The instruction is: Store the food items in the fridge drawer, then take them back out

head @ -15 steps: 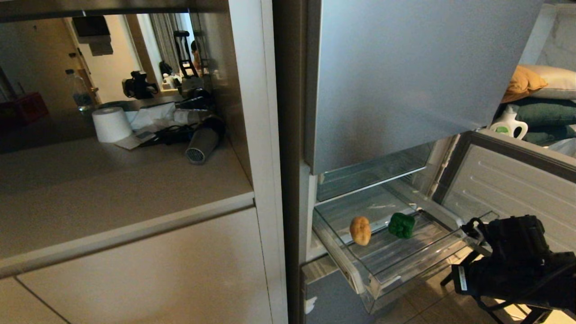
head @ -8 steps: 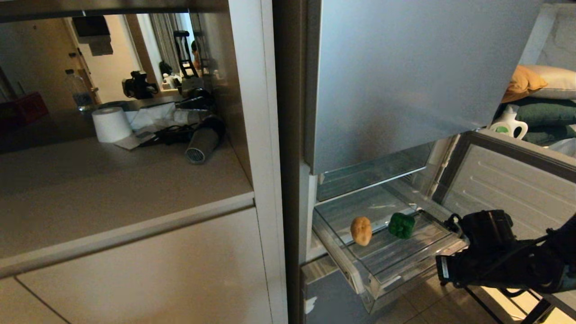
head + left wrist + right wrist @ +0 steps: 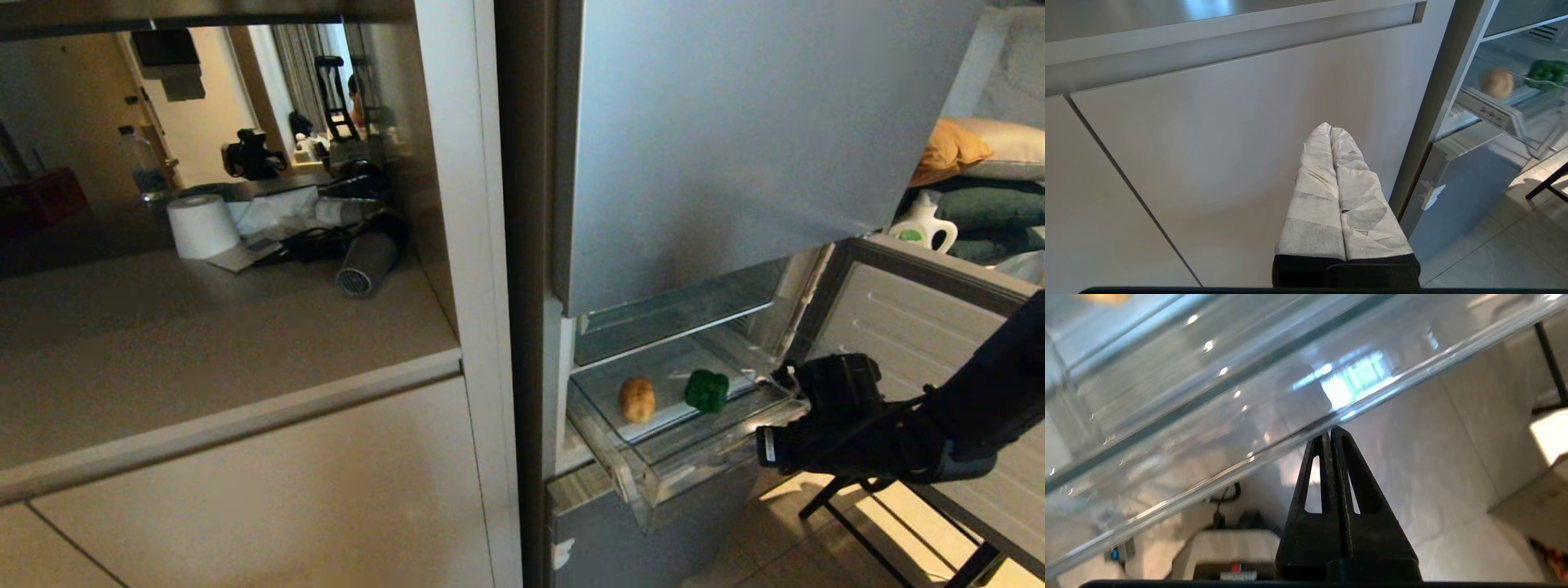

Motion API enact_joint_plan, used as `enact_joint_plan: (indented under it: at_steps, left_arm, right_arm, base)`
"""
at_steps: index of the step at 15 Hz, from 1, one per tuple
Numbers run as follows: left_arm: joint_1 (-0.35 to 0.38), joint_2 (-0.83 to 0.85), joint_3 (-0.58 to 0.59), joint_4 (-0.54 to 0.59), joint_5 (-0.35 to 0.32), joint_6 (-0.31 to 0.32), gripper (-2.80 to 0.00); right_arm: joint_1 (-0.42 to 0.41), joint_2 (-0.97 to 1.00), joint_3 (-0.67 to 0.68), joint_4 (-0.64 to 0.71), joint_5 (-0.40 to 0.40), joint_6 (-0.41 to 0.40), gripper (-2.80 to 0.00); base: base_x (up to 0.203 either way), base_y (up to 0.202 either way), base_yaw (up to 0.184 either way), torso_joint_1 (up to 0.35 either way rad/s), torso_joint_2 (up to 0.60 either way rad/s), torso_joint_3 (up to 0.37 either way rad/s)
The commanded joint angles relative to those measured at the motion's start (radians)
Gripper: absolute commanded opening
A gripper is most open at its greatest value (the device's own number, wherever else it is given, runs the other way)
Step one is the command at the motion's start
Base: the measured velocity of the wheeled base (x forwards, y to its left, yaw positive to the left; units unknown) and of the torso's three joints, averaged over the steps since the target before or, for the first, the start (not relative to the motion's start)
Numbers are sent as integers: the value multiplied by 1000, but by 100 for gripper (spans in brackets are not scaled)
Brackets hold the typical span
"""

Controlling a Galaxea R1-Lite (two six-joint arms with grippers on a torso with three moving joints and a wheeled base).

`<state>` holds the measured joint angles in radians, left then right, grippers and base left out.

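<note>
With its fingers pressed together, the right gripper [image 3: 1331, 430] butts the drawer [image 3: 653, 482] front lip to slide potato [image 3: 637, 399] and pepper [image 3: 706, 390] inside.

Head view downward; wrist views close

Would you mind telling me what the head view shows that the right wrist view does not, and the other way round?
Only the head view shows the green pepper lying in the clear fridge drawer, the countertop with a paper roll, and the right arm's body. Only the right wrist view shows the right gripper shut, its tips against the drawer's front lip, with floor tiles underneath. Both show the drawer and the potato, though the wrist view catches just its edge.
</note>
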<state>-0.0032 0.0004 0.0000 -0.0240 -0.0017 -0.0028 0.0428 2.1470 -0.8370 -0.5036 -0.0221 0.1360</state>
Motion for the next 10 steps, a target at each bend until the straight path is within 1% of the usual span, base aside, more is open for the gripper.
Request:
enact_joint_plan:
  at_steps: [1, 5, 7, 10]
  left_arm:
    - [0, 0, 11, -1, 0, 0, -280]
    - [0, 0, 11, -1, 0, 0, -280]
    - [0, 0, 11, -1, -1, 0, -280]
    - [0, 0, 11, -1, 0, 0, -280]
  right_arm:
    - [7, 63, -76, -4, 1, 1, -280]
    - [37, 209, -267, -20, 16, -1, -280]
    - [52, 257, -321, -57, 43, 0, -280]
    - [57, 305, -378, -149, 112, 1, -280]
  base:
    - [0, 0, 0, 0, 0, 0]
    - [0, 0, 0, 0, 0, 0]
    - [0, 0, 0, 0, 0, 0]
    - [0, 0, 0, 0, 0, 0]
